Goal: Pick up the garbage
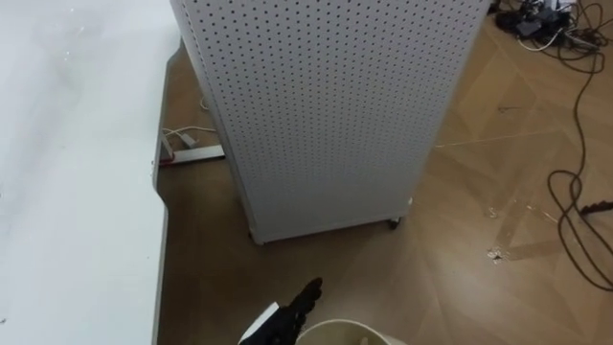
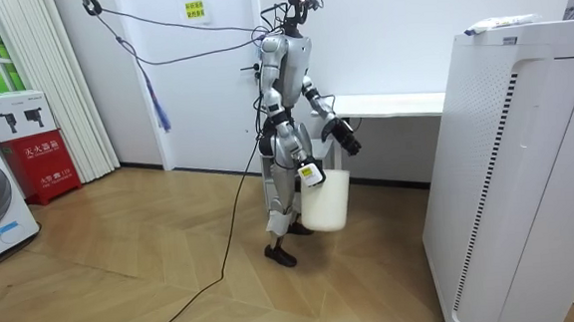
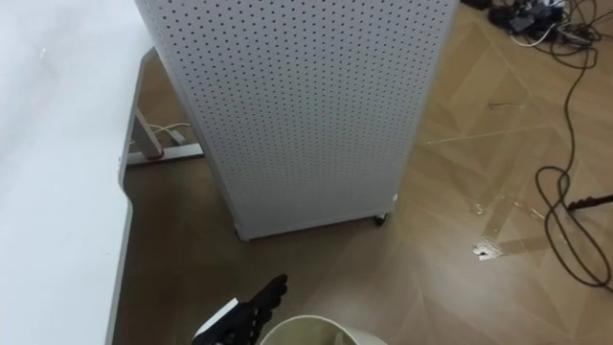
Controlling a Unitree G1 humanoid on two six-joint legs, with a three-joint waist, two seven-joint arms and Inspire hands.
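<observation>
The robot stands on the wooden floor between a white counter (image 1: 77, 192) on its left and a tall white perforated cabinet (image 1: 326, 105) straight ahead, looking down at the cabinet's foot. This looks like the search step: the bin is carried along, and no garbage is in hand yet.

The right hand (image 2: 308, 172) is closed on the rim of a white bin (image 2: 326, 201), which hangs by the robot's thigh, clear of the floor. In the eye views, the bin's rim shows at the bottom edge. What lies inside it cannot be made out.

The left hand (image 1: 290, 318) reaches forward just beside that rim. Its fingers are fairly straight and it holds nothing.

The likeliest garbage is the crumpled white plastic on top of the cabinet. A few small white scraps (image 1: 494, 254) lie on the floor to the right of the cabinet, well apart from both hands, beside a pale patch on the boards. They are too small to tell whether they are litter or marks on the floor. A power strip (image 1: 192, 144) lies under the counter's edge and dark cables (image 1: 575, 211) trail at the far right. Neither reads as rubbish.

The next move probably calls for raising the left hand in front of the cabinet. The robot would then need to reach high enough for the free left hand to pinch the plastic while the bin stays level close by.
</observation>
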